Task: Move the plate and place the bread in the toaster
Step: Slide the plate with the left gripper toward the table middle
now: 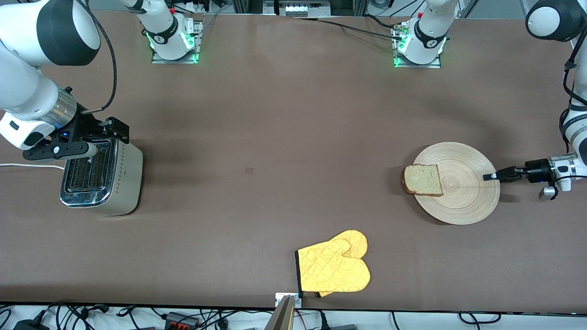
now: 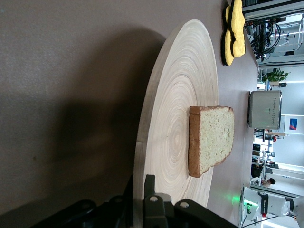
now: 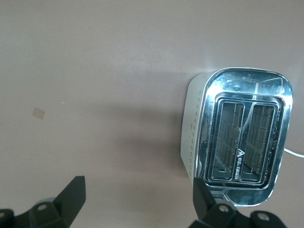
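The round light-wood plate (image 1: 463, 197) lies toward the left arm's end of the table. The bread (image 1: 423, 179) rests on its rim on the side toward the right arm and overhangs it slightly. My left gripper (image 1: 490, 176) is shut on the plate's rim on the side away from the bread. In the left wrist view the gripper (image 2: 142, 183) has one finger on each face of the plate (image 2: 175, 95), with the bread (image 2: 213, 137) farther in. The toaster (image 1: 103, 178) stands at the right arm's end, slots empty. My right gripper (image 1: 98, 137) hangs open over it. It is also open in the right wrist view (image 3: 137, 185), beside the toaster (image 3: 242, 142).
A yellow oven mitt (image 1: 335, 266) lies near the table's front edge, midway between the arms. The toaster's white cord (image 1: 27, 166) runs off toward the table's end. The mitt (image 2: 233, 31) and toaster (image 2: 265, 109) also show in the left wrist view.
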{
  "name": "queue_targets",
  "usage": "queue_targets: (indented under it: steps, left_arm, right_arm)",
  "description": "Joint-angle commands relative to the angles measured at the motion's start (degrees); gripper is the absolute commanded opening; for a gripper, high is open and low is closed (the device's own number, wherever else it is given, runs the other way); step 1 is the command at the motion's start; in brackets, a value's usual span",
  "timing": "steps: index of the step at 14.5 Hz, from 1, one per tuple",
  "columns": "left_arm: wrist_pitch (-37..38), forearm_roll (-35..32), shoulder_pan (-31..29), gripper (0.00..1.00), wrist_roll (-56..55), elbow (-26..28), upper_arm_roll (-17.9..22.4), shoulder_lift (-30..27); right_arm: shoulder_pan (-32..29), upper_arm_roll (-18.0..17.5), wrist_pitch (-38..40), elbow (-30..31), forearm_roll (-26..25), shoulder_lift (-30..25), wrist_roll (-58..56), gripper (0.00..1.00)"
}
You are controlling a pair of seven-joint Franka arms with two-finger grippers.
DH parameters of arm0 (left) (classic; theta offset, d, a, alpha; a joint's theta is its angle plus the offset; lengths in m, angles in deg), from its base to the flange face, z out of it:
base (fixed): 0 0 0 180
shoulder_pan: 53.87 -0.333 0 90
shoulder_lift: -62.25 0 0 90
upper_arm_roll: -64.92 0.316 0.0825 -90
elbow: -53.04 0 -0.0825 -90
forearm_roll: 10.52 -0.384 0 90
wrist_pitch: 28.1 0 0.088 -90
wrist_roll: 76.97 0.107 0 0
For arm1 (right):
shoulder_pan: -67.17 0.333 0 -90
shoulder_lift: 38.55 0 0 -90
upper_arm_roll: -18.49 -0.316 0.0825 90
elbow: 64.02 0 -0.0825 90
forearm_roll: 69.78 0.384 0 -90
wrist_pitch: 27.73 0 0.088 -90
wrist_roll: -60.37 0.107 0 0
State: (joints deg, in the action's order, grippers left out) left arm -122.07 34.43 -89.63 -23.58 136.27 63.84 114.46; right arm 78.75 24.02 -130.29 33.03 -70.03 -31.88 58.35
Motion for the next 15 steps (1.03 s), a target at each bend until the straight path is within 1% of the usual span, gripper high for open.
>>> queue_targets:
  steps: [1,3,4,6,7,10,11,13,15]
  left_arm:
    - [-0.6,-0.1,0.5,0.01,0.4,-1.0,-0.3,0.3]
    - [0.2,-0.3,0.6,0.01,0.6,-1.0,-0.6,-0.3]
    - [2.1,-0.4,1.0,0.01,0.8,-1.0,-1.2,-0.4]
    - [8.9,-0.5,1.3,0.01,1.2,-1.0,-2.4,-0.8]
    - [10.9,-0.5,2.1,0.01,1.1,-1.0,-3.4,-0.8]
    - [11.2,0.4,5.4,0.01,0.8,-0.3,-4.4,-0.8]
    - [11.2,0.7,6.8,0.01,0.6,0.2,-5.2,-0.8]
    - [9.4,1.8,8.1,0.01,-0.1,1.6,-8.3,-1.1]
    - [5.8,2.9,8.4,0.01,-3.2,5.6,-12.4,-1.8]
  right_arm:
    - [0.0,0.5,1.0,-1.3,0.7,0.8,-0.5,1.0]
    - [0.1,0.5,1.1,-1.2,0.7,0.8,0.4,1.0]
    - [0.0,0.5,1.1,-1.2,0.7,0.8,0.4,1.0]
    - [-0.1,0.5,1.1,-1.1,0.7,0.8,0.4,1.0]
    - [-0.1,0.5,1.1,-0.9,0.8,0.7,0.4,1.0]
    - [-0.1,0.5,1.1,-0.8,0.8,0.7,0.4,1.0]
    - [-0.1,0.5,1.1,-0.8,0.8,0.6,0.4,1.0]
    - [-0.2,0.5,1.2,-0.8,0.8,0.6,0.4,1.0]
    - [-0.4,0.6,1.1,-0.7,0.8,0.6,0.4,1.0]
